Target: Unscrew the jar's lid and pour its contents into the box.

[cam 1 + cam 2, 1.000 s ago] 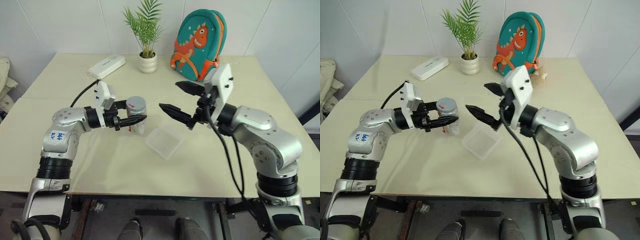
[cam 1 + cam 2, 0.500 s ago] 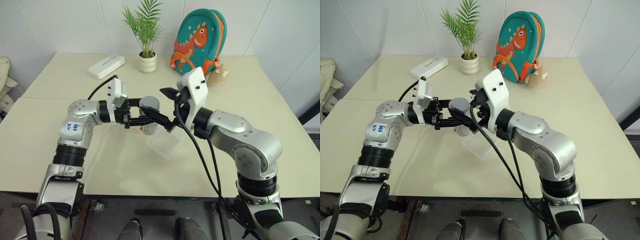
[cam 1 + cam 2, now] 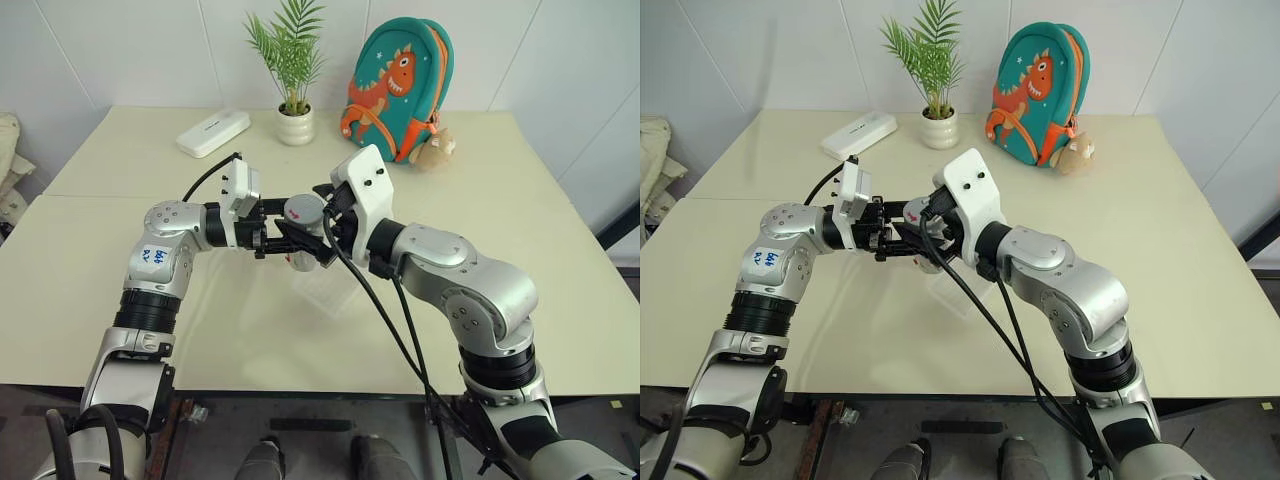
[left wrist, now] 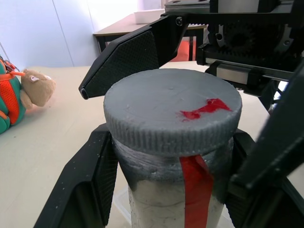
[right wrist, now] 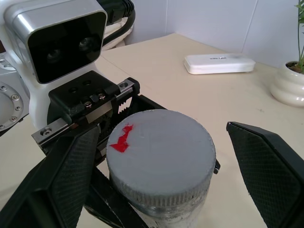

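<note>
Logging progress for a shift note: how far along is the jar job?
Done: the left gripper is shut on the jar, holding it above the box. In hand: the right gripper has its jaws open on either side of the lid, not yet closed. Left: unscrew the lid, then pour.

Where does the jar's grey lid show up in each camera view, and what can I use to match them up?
Left eye view: lid at centre, between both grippers.
Right eye view: lid left of centre, beside the white wrist housing.
Left wrist view: lid large, mid-frame, on the jar.
Right wrist view: lid low centre.
Shared landmark: the red mark on the lid's top.
</note>
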### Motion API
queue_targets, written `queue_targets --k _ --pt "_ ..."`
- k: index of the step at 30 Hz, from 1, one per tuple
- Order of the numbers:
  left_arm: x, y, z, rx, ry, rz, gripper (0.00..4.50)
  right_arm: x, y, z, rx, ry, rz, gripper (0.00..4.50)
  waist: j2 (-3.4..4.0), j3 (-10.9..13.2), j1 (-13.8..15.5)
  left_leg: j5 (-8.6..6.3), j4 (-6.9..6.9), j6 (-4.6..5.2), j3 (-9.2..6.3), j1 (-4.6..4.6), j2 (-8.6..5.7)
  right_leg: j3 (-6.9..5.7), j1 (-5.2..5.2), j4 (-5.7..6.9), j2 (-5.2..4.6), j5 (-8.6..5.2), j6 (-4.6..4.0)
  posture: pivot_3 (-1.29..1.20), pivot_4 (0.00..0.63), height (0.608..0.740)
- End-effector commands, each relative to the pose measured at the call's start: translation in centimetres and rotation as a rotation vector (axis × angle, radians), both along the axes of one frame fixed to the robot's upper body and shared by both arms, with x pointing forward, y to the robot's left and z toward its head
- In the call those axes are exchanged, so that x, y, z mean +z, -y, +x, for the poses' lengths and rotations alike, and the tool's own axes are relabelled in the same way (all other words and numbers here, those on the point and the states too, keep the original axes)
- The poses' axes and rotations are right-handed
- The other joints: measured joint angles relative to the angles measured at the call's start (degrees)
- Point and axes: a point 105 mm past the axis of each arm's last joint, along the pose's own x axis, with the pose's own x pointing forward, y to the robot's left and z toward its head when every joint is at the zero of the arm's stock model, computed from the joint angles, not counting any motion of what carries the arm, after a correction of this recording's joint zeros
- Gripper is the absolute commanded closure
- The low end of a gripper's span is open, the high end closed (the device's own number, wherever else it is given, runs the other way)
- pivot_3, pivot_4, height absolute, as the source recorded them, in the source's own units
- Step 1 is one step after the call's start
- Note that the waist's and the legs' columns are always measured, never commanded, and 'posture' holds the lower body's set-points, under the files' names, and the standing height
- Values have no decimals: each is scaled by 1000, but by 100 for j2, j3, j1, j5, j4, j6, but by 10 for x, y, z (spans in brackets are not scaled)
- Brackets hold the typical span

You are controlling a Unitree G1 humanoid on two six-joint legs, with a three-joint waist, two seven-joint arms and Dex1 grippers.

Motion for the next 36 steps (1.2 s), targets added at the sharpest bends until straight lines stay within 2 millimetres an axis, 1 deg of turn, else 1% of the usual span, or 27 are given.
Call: queue_targets --k 1,5,6,11,17,19,24,28,32,36 --pt "11 -1 -2 0 47 -14 1942 15 -1 -3 1 61 20 542 0 0 1 0 0 0 0 0 0 0 0 0 0 0 0 0 150 740" --pt "11 -1 -2 7 46 -18 1942 14 -3 -5 25 48 22 1825 0 0 2 0 1 0 0 0 0 0 0 2 0 0 0 0 150 740" --pt "11 -1 -2 9 45 -19 1942 14 -3 -6 33 47 24 1936 0 0 3 0 1 0 0 0 0 0 0 2 0 0 0 0 150 740" --pt "11 -2 -2 8 31 -28 1942 20 -6 -14 99 69 53 1935 0 0 1 0 1 0 0 0 0 0 0 1 0 0 0 0 150 740" --pt "8 -5 -4 -23 -19 -30 1942 27 -10 -31 269 98 61 1935 0 0 4 0 1 0 0 0 0 0 0 1 0 0 0 0 150 740" --pt "5 -7 -3 -29 -27 -9 1942 28 -11 -39 350 109 44 1935 0 0 0 0 1 0 0 0 0 0 0 1 0 0 0 0 150 740" --pt "2 -9 -1 -47 -36 12 1942 23 -11 -51 495 129 -34 1935 0 0 0 0 2 0 0 0 0 -1 0 1 1 0 0 0 150 740" --pt "-2 -9 1 -71 -41 41 1942 24 -11 -61 621 164 -77 1935 0 0 2 0 3 0 1 0 0 -1 0 1 3 0 1 0 150 740" --pt "-2 -9 4 -93 -53 43 1942 34 -11 -65 707 197 -63 1935 0 0 -10 0 3 0 1 0 0 0 0 2 4 0 1 0 150 740" --pt "-7 -10 9 -105 -74 63 1942 45 -11 -72 800 220 -29 1935 0 0 2 0 4 0 1 -1 0 -1 0 1 4 1 1 0 150 740"
